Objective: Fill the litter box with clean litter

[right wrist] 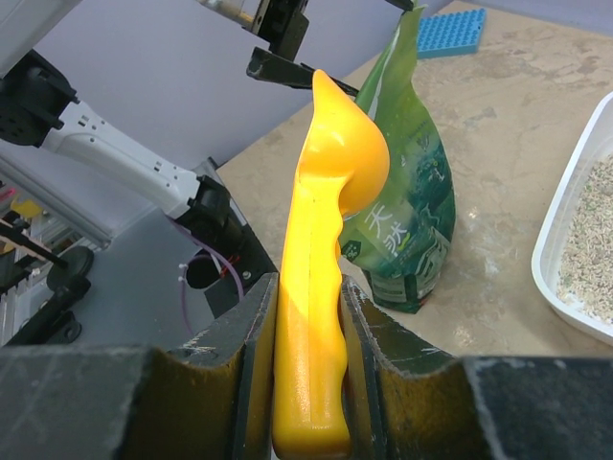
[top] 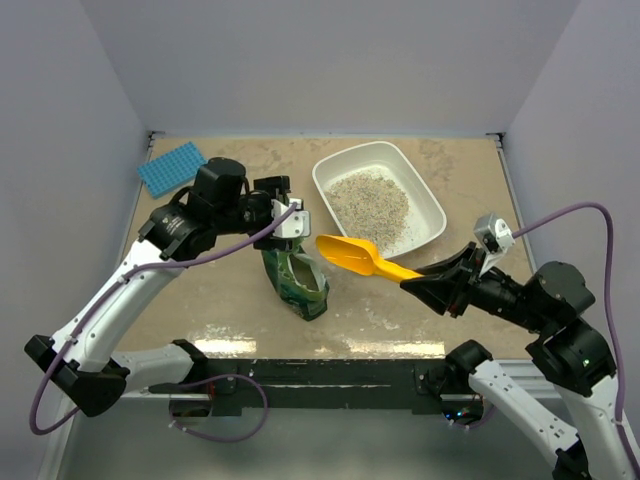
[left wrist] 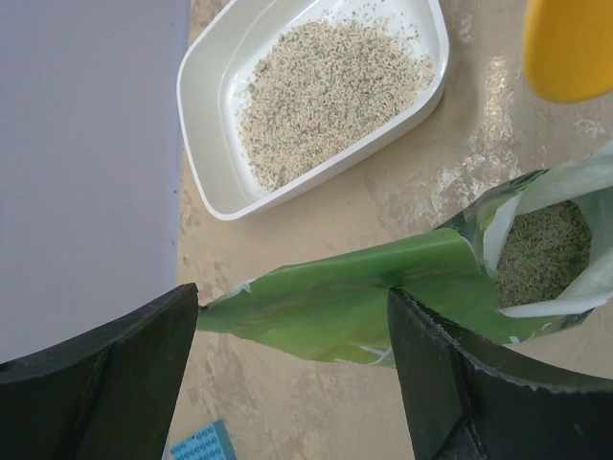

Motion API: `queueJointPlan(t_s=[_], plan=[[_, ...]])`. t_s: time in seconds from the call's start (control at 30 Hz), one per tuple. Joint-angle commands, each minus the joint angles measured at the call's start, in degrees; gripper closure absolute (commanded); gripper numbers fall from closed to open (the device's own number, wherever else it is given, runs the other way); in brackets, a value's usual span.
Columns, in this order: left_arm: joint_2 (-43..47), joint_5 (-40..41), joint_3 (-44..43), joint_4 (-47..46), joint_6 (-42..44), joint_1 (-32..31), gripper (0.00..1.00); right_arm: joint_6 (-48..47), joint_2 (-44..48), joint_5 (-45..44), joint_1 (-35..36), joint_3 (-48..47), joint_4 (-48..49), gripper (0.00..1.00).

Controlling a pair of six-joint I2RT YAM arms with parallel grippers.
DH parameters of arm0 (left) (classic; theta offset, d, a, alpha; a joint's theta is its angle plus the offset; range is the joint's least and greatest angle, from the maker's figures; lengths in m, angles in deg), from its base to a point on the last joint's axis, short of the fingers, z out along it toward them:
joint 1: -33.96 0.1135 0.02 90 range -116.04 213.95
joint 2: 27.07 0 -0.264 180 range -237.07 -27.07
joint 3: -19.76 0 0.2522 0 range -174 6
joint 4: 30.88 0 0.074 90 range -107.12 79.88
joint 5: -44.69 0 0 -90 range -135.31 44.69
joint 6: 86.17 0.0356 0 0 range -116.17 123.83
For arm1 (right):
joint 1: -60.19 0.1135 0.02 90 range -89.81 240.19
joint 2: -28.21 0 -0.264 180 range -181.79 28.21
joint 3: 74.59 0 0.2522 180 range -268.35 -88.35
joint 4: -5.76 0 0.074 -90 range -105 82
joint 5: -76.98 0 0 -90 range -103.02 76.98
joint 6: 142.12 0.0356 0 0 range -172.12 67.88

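Yellow scoop (top: 358,257) clamped in right gripper (top: 418,284); left gripper (top: 290,218) spread wide astride top flap of green bag (top: 300,282). At the back, just right of the middle, litter box (top: 355,152) holds litter (top: 368,200).

The top camera looks down from above and behind the arms over the whole counter (top: 230,310), while each wrist camera sits close behind its own fingers (left wrist: 96,383), both catching the green pouch (left wrist: 335,307) and litter box (left wrist: 213,105).

The green pouch (right wrist: 407,225), standing just beyond the orange-yellow scoop (right wrist: 321,240) in the right gripper (right wrist: 311,326), is showing large white Chinese characters: the upper is reading 天, the lower perhaps 然. Smaller print below is blurring out.
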Motion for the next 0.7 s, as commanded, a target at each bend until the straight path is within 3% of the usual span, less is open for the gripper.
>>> queueJointPlan(t_s=[0.0, 0.23, 0.33, 0.4, 0.43, 0.6, 0.63, 0.67], plan=[[-1.83, 3.23, -2.84, 1.34, 1.78, -0.75, 0.16, -1.13, 0.61, 1.48, 0.06, -0.12, -0.22, 1.0], [-3.25, 6.14, -4.16, 2.31, 3.54, -2.33, 0.17, -0.61, 1.23, 1.39, 0.15, 0.76, -0.31, 1.0], [-3.42, 6.4, -3.9, 2.83, 3.72, -2.77, 0.24, 0.01, 1.41, 1.83, 0.06, 1.73, 0.39, 1.0], [-2.98, 6.4, -3.47, 3.28, 3.72, -2.94, 0.42, 0.18, 1.32, 2.1, 0.06, 1.99, 0.83, 1.0], [-2.63, 6.4, -3.2, 3.36, 3.72, -2.86, 0.59, 0.36, 1.32, 2.18, 0.06, 1.99, 1.0, 1.0], [-0.61, 6.49, -0.57, 3.89, 3.28, -2.86, 0.87, 0.54, 0.88, 2.89, 0.06, 1.73, 1.53, 1.0], [-0.26, 6.58, -0.21, 3.89, 3.19, -2.94, 1.0, 0.71, 0.79, 3.06, 0.06, 1.82, 1.71, 1.0], [0.09, 6.58, 0.14, 3.98, 2.75, -2.95, 1.0, 0.89, 0.79, 3.06, 0.06, 1.9, 1.71, 1.0]])
